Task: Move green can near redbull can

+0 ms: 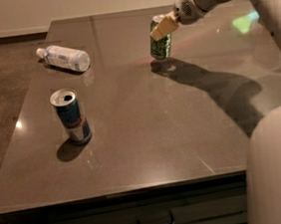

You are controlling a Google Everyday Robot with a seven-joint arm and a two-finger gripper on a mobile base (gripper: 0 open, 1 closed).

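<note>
The green can (161, 45) is held upright over the back of the dark table (148, 133), right of centre. My gripper (161, 30) reaches in from the upper right and is shut on the can's top; one pale finger (163, 28) lies across its front and the other is hidden behind it. The can's base is just off the table surface. The redbull can (71, 115), blue and silver with an open silver top, stands upright at the front left, far from the green can.
A clear plastic bottle (65, 58) lies on its side at the back left of the table. My arm's white body (277, 169) fills the lower right. The table's front edge (119, 191) has drawers below it.
</note>
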